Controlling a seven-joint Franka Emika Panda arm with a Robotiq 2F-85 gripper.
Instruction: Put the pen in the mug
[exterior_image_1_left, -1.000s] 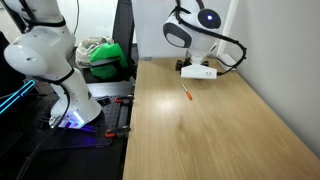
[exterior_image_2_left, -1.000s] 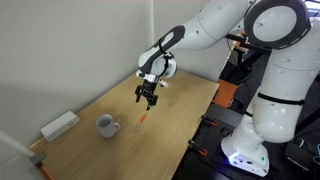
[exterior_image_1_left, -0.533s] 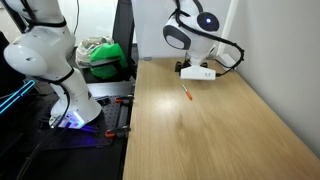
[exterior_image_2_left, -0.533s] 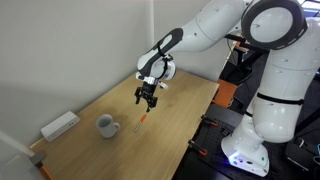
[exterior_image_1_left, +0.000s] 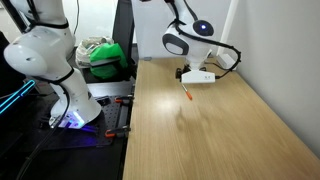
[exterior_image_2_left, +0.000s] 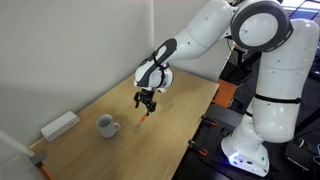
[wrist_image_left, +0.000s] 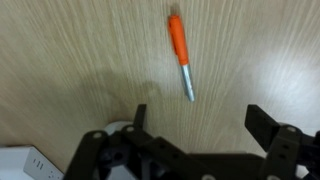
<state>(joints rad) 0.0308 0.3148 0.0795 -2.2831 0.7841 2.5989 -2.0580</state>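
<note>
The pen (exterior_image_2_left: 146, 116) is a thin orange-red stick with a paler tip, lying flat on the wooden table; it also shows in an exterior view (exterior_image_1_left: 188, 94) and in the wrist view (wrist_image_left: 179, 50). My gripper (exterior_image_2_left: 147, 101) hangs open just above it, fingers pointing down, holding nothing. In the wrist view the open fingers (wrist_image_left: 200, 125) sit just below the pen's tip. The mug (exterior_image_2_left: 106, 125) is a small grey-white cup standing upright, a short way from the pen. In the exterior view that shows the arm head-on, the mug is hidden behind the arm.
A flat white rectangular box (exterior_image_2_left: 60, 125) lies near the wall beyond the mug; it also shows in an exterior view (exterior_image_1_left: 224, 60) and at the wrist view's corner (wrist_image_left: 25, 160). The table edge (exterior_image_1_left: 132, 110) borders a robot base and clutter.
The arm has come down and the gripper has moved closer to the pen. The pen and mug have not moved.
</note>
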